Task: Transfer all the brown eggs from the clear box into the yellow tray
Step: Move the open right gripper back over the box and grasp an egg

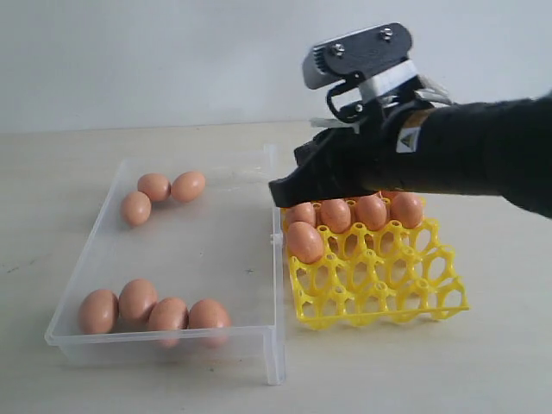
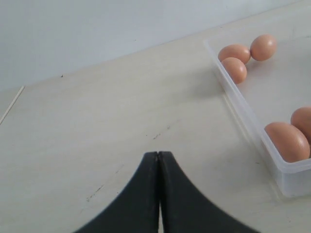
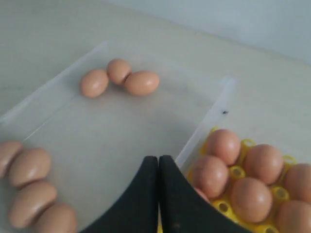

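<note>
The clear box lies on the left of the table. Three brown eggs sit at its back and several more line its front wall. To its right, the yellow tray holds several eggs in its back and left cells. My right gripper hangs shut and empty above the tray's left edge, next to the box wall; in the right wrist view its jaws are pressed together. My left gripper is shut and empty over bare table beside the box.
The box wall stands between the box floor and the tray. The tray's front cells hold nothing. The pale tabletop stretches out on the box's outer side.
</note>
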`<action>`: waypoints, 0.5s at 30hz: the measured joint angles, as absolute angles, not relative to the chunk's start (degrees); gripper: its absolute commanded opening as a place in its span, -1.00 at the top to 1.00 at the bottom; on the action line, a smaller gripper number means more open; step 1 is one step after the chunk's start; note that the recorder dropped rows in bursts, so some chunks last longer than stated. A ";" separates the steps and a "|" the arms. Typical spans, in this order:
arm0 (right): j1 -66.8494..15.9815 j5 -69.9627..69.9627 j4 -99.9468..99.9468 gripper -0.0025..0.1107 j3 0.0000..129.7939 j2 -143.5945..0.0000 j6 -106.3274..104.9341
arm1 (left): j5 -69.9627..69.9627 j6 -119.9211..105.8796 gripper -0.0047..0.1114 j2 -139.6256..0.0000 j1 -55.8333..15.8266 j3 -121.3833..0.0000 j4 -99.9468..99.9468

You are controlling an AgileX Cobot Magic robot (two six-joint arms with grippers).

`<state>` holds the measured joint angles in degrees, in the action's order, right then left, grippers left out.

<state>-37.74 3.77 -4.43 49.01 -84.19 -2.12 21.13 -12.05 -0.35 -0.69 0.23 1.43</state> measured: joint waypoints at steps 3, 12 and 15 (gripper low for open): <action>-40.08 12.04 -4.43 0.89 55.79 -87.99 0.50 | 21.13 -12.05 0.92 -0.35 -0.69 0.23 1.43; -42.58 17.42 -9.58 -0.17 77.07 -108.91 14.51 | 21.13 -12.05 0.92 -0.35 -0.69 0.23 1.43; -42.58 14.54 -10.27 -0.16 83.45 -115.96 25.60 | 21.13 -12.05 0.92 -0.35 -0.69 0.23 1.43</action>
<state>-42.58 14.54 -10.27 83.45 -115.96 25.60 21.13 -12.05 -0.35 -0.69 0.23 1.43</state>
